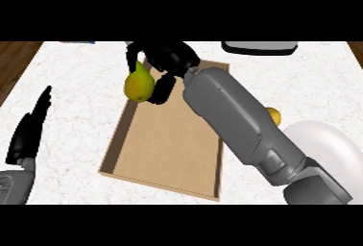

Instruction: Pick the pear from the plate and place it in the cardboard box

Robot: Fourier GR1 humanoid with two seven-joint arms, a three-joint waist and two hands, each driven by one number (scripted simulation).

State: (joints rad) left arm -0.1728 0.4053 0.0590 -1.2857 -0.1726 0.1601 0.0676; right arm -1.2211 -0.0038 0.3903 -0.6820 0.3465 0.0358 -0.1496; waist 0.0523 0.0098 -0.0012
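Head view, nearest first: the left robot hand (30,129) rests open at the left edge with fingers straight, and the white plate (332,144) sits at the lower right with a small yellow fruit (273,115) at its rim. Farther out, the cardboard box (170,149) lies open on the marbled surface (71,86). At the box's far left corner the right robot hand (164,60) grasps the pear (139,84), so judge the release thus: shift the pear inward past the wall, lower it, then uncurl the fingers.

cardboard box (170,144) floor bare (walls low)
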